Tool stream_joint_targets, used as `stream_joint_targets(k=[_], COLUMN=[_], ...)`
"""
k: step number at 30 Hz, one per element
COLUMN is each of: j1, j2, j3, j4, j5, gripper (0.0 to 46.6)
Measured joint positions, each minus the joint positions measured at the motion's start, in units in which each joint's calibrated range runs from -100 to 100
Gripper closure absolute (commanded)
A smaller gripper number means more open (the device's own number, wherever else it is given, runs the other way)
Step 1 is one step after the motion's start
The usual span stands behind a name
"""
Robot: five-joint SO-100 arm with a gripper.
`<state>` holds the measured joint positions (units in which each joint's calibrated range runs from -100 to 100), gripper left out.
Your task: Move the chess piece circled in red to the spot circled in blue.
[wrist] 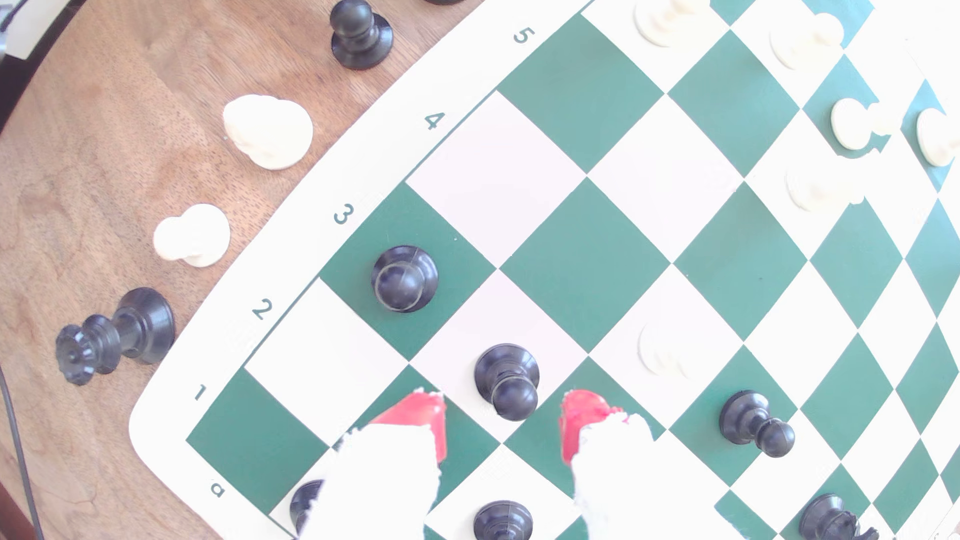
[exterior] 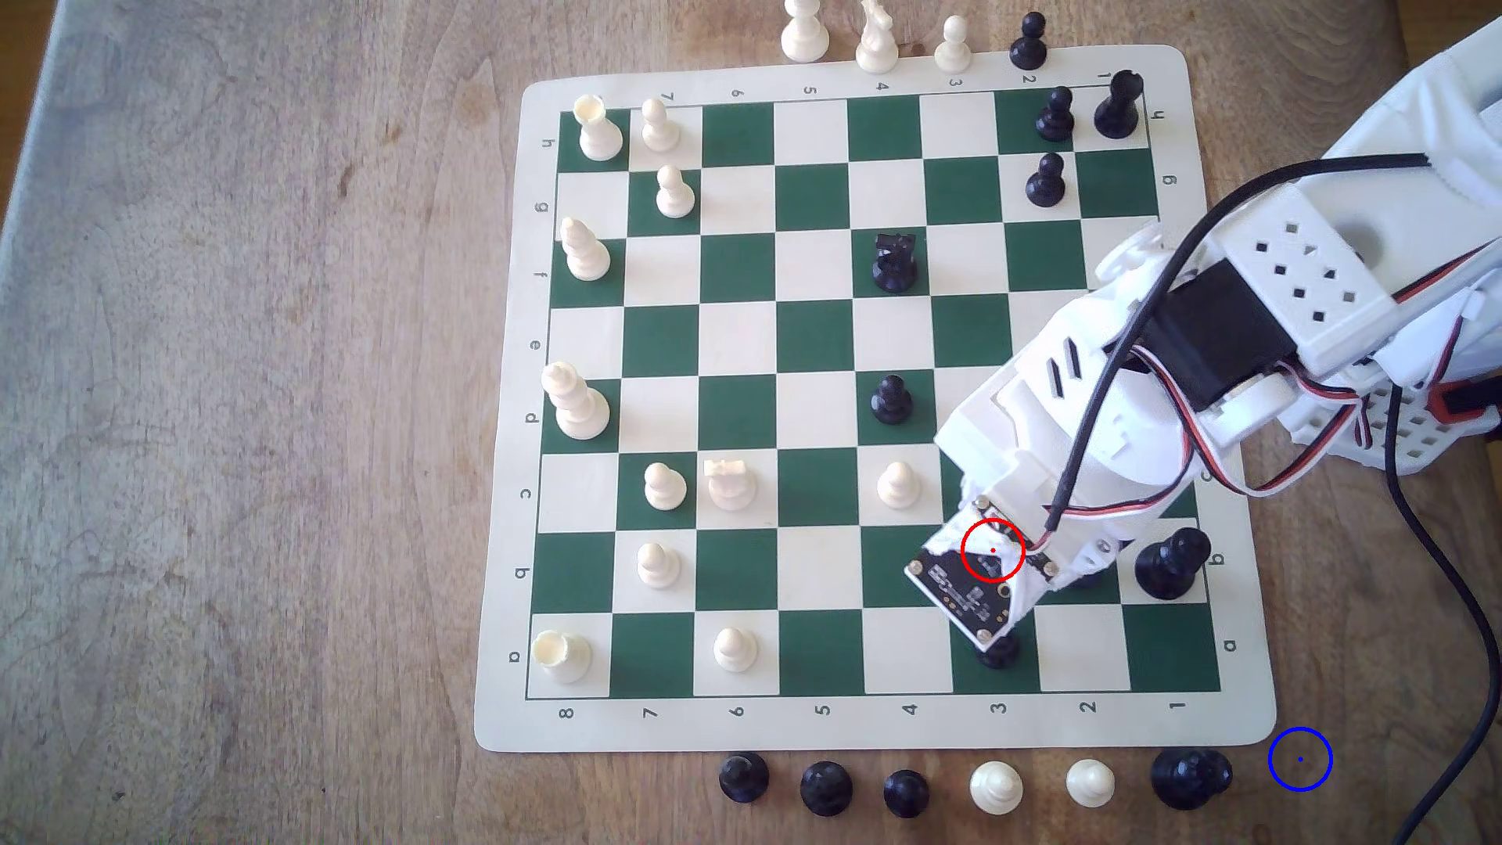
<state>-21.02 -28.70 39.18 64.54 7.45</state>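
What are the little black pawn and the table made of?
The black pawn between the open gripper fingers looks like glossy plastic: its round head shines with highlights. The table looks like brown wood, matte, with visible grain lines.

The gripper hangs over the chessboard with its jaws apart — two red-tipped fingers wrapped in white. Between and just ahead of the tips a black pawn stands upright on a white square, touching neither finger. A second black pawn stands on the green square by the printed 3, and another on a green square to the far side of the fingers. Off the board, on the wooden table, stand two cream pieces and a black pawn — a taller black piece nearer the 1 corner.
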Motion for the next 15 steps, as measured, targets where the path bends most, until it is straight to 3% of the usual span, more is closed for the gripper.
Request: stream_joint_targets(k=[15], j1=[1.62], j2=[5.53], j3=[6.60], j4=[-8.84], j5=[-1.27], gripper=[35.4])
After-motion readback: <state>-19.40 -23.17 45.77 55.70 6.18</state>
